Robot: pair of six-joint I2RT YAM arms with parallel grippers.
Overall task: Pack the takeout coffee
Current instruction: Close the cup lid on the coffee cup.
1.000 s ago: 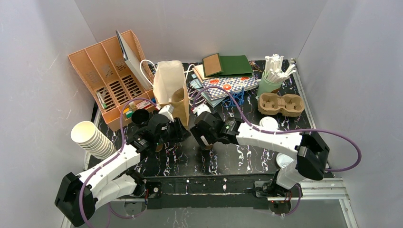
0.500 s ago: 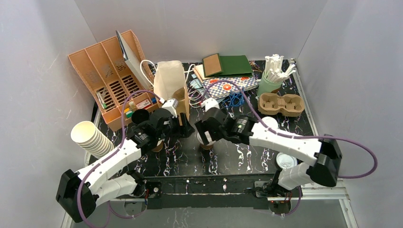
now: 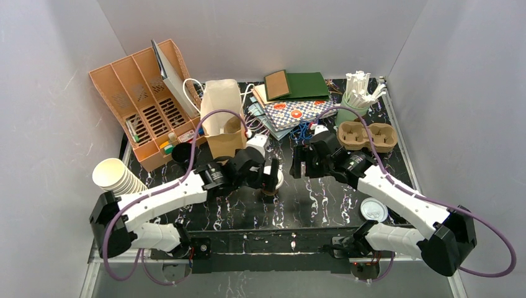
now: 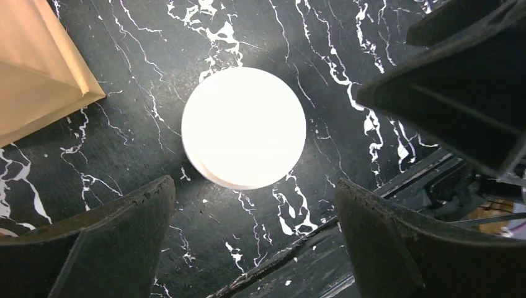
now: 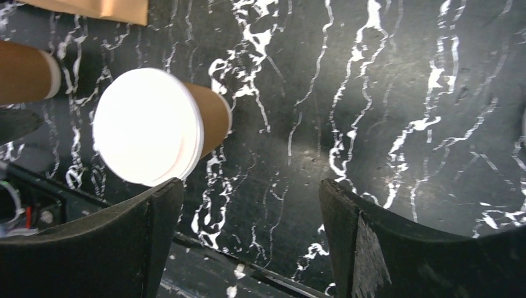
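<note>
The left gripper [image 4: 251, 189] hangs over the lidded cup [image 4: 244, 127], fingers apart and empty. The cup stands on the table [image 4: 384, 161] just ahead of the fingertips, centred between them. This looks like the approach to a grasp: the next move is to drop until the fingers straddle the cup's wall, then close. The right gripper [image 5: 251, 186] is also spread and empty, and the cup sits outside its gap, beyond one finger. The lid hides the cup's wall from the left wrist. The bag [image 4: 37, 68] is cut off, its mouth unseen. A brown tube [image 5: 25, 71] is too cropped to identify.

Bare table [image 4: 347, 37] rings the lidded cup [image 4: 244, 127]; paper bag [image 4: 37, 68] stands nearby.
</note>
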